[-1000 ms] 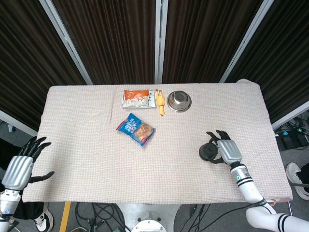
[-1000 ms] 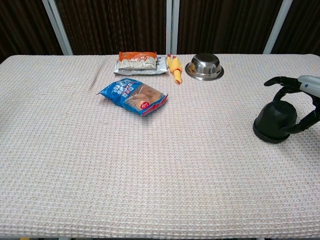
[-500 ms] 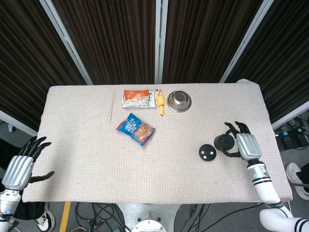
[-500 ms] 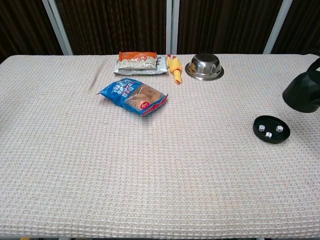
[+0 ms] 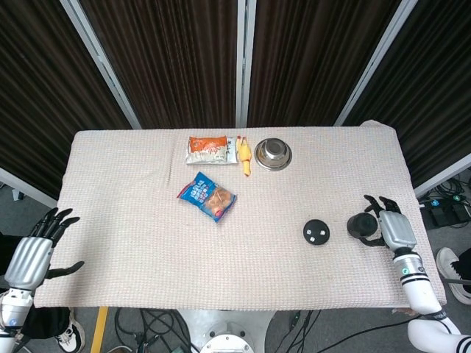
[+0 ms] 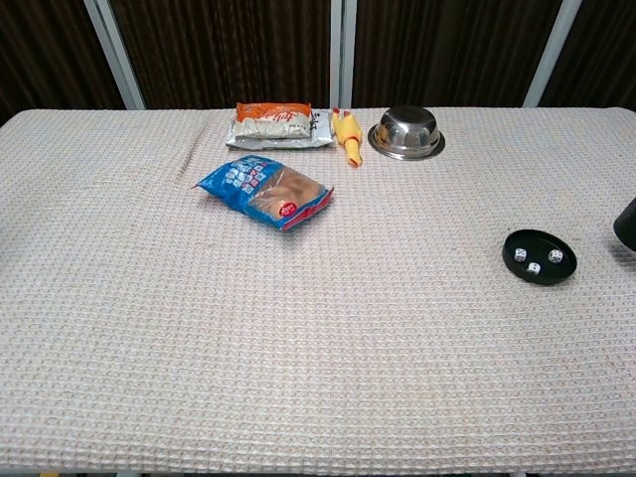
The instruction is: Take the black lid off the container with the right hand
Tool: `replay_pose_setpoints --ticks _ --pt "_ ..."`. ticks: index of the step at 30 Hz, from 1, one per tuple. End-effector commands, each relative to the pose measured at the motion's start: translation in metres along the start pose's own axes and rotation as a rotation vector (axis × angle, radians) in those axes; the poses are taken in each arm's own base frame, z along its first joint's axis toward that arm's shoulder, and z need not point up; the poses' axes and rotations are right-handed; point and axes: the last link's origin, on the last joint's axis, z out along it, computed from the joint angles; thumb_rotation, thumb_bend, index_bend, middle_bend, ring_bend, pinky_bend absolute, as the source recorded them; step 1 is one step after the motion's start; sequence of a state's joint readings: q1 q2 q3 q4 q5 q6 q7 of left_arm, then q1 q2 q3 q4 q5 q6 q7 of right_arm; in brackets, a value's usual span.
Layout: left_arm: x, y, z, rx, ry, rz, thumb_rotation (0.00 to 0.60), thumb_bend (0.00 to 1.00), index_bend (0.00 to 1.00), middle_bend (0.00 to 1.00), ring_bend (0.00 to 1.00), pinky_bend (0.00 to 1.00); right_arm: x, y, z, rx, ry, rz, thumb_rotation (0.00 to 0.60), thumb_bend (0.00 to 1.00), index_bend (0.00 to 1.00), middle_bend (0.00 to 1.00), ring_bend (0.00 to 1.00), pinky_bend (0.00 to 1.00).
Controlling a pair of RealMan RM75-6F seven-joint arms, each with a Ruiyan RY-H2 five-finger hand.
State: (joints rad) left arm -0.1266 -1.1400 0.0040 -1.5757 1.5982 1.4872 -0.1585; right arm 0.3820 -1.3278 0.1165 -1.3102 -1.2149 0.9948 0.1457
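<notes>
At the near left corner, off the table edge, we see our left hand (image 5: 31, 257) hanging with its fingers spread apart and nothing in them. On the near right side, our right hand (image 5: 394, 229) has its fingers wrapped around the black lid (image 5: 361, 225), a dome-shaped cap, which it holds close to the right edge of the table (image 5: 132, 243); in the chest view only a dark sliver of that lid (image 6: 627, 223) shows at the right border, raised above the cloth. Just left of the lid, and apart from it, we find the container (image 5: 316, 232), a shallow black dish lying open on the cloth with three small white dice (image 6: 534, 260) inside it.

Further back, left of centre, lies a blue snack bag (image 5: 207, 196) at a slant. Along the far side we see an orange and silver packet (image 5: 207, 149), just right of it a yellow rubber chicken (image 5: 243, 155) lying lengthwise, and beside that a steel bowl (image 5: 273, 154) lying upside down. Dark curtains (image 5: 169, 59) with pale upright frames close off the scene behind the table.
</notes>
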Motion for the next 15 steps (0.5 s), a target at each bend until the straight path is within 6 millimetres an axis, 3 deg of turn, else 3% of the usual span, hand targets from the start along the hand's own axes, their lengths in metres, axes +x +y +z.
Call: replay_pose_setpoints --ticks 1,8,11,15 --pt "0.0 0.0 0.0 -0.001 -0.001 0.0 0.6 0.09 0.19 0.08 0.0 0.15 0.005 -0.002 -0.001 0.019 0.015 0.011 0.6 0.0 0.0 0.03 0.0 0.0" --pt "0.001 0.001 0.001 -0.003 0.005 -0.002 0.6 0.09 0.19 0.08 0.0 0.15 0.023 -0.011 -0.016 0.091 0.086 0.031 0.6 0.0 0.0 0.01 0.0 0.0" --pt "0.002 0.001 0.001 0.0 0.008 -0.004 0.6 0.09 0.19 0.08 0.0 0.14 0.033 -0.013 -0.038 0.134 0.123 0.005 0.6 0.0 0.0 0.01 0.0 0.0" --pt "0.003 0.001 0.001 0.001 0.011 0.004 0.6 0.09 0.19 0.08 0.0 0.15 0.038 -0.006 -0.071 0.161 0.222 -0.202 0.6 0.0 0.0 0.0 0.0 0.0"
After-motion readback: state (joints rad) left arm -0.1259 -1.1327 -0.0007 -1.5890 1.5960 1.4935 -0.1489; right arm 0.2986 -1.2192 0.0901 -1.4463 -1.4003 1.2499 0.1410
